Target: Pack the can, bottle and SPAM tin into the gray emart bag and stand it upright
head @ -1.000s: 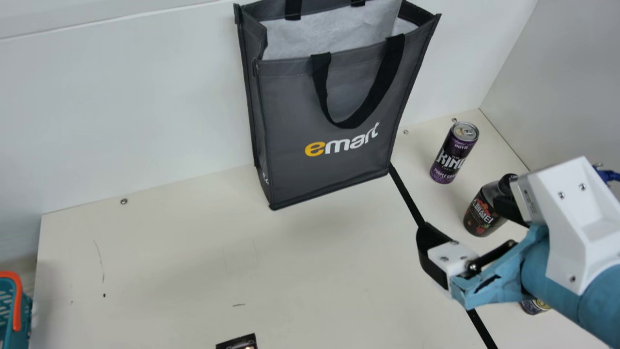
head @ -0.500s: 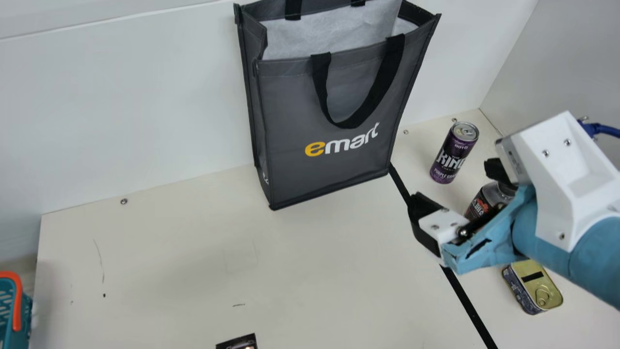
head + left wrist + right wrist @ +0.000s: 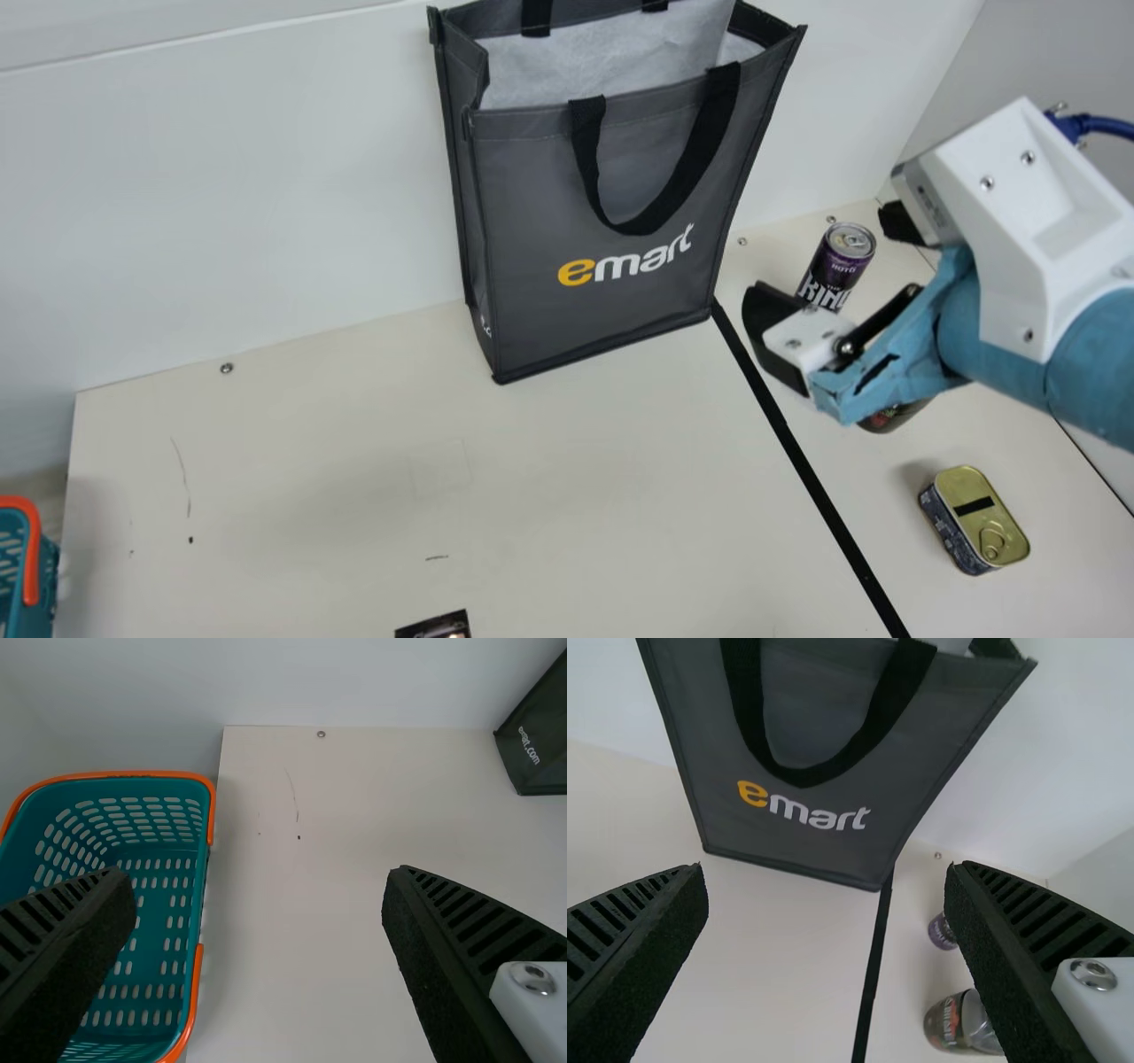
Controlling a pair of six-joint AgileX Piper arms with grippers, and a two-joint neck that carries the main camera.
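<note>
Can (image 3: 837, 266), bottle (image 3: 948, 1020) and tin (image 3: 979, 523) sit right of our upright bag (image 3: 611, 177); our left claw (image 3: 257, 873) and right claw (image 3: 826, 868) are spread, empty. Dipping the right too low, we could topple the can.

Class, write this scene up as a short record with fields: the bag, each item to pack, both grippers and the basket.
bag: upright, open at the top
can: upright, right of the bag
bottle: on the table, between can and tin
tin: on the table, ring-pull side up
packed: none of the three
left gripper: open, empty
right gripper: open, empty
basket: teal, orange-rimmed
</note>
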